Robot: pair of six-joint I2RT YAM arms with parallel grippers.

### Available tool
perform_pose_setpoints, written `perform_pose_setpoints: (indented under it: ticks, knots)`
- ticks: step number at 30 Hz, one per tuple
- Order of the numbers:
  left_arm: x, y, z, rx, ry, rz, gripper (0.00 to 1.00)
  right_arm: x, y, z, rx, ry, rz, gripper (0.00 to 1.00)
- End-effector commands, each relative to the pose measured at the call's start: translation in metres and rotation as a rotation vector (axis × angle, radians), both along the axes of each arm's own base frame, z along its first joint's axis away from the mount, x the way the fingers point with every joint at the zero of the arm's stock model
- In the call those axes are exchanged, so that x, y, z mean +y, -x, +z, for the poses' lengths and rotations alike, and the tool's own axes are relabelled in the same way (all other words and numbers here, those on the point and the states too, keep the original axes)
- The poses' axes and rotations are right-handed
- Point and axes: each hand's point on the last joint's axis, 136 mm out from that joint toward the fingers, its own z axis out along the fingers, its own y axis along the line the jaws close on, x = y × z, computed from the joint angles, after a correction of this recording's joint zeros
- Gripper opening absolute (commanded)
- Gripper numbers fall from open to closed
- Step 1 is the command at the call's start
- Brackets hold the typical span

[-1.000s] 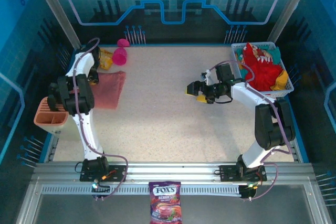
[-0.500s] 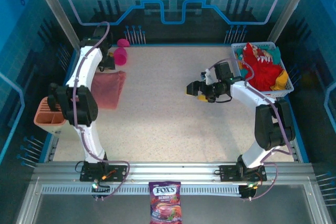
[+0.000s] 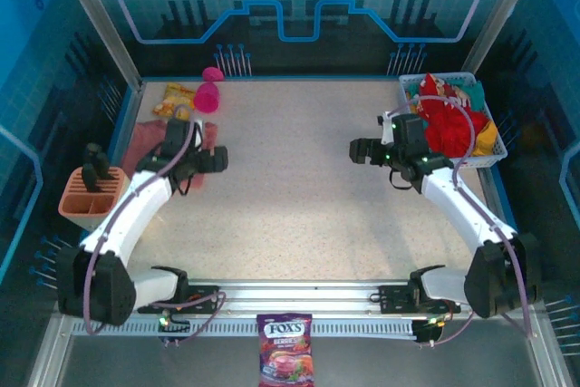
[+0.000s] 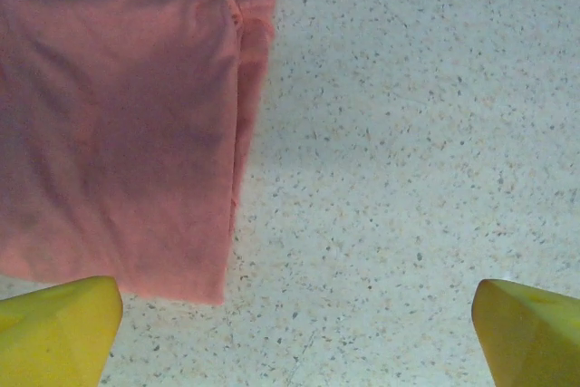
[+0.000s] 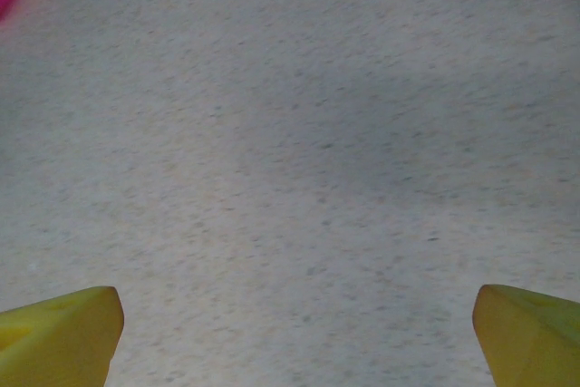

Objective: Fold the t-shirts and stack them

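The salmon-pink t-shirt (image 3: 145, 138) lies folded at the left side of the counter (image 3: 299, 197), partly covered in the top view by the left arm, which reaches across it. In the left wrist view the same shirt (image 4: 118, 133) fills the upper left of the frame, flat, with its folded edge running down the middle-left. The left jaws stand wide open over its right edge with nothing between them, 1 yellow fingertip (image 4: 54, 328) in each lower corner.

Just beyond the shirt, at the upper left of the counter, lie an orange-yellow snack packet (image 3: 174, 97) and a magenta goblet (image 3: 207, 97) on its side. An orange caddy (image 3: 82, 208) hangs off the left edge with a black object (image 3: 93, 169) upright in it.

At the upper right a white basket (image 3: 453, 76) holds the red t-shirt (image 3: 444, 124), bunched up, with teal (image 3: 467, 94) and yellow (image 3: 487, 138) cloth beside it. The right jaws hang just left of the basket, also wide open and empty, over bare counter (image 5: 290, 151), their yellow fingertips (image 5: 530, 333) far apart.

A FOX'S sweet packet (image 3: 285, 360) lies at the bottom centre, off the counter.
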Motion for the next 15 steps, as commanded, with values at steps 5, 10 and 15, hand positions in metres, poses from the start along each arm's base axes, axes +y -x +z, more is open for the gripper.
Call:
perform_pose_setpoints:
  ticks: [5,10,15]
  knots:
    - [0.016,-0.008,0.010,-0.336,-0.108,0.013,0.99,-0.052,0.006,-0.021,-0.233,0.120,-0.124,1.00]
    - [0.009,-0.027,-0.015,-0.449,-0.123,-0.033,0.99,-0.068,0.014,-0.030,-0.300,0.195,-0.143,1.00]
    - [-0.004,-0.048,-0.038,-0.485,-0.109,-0.104,0.99,-0.085,0.017,-0.037,-0.381,0.309,-0.167,1.00]
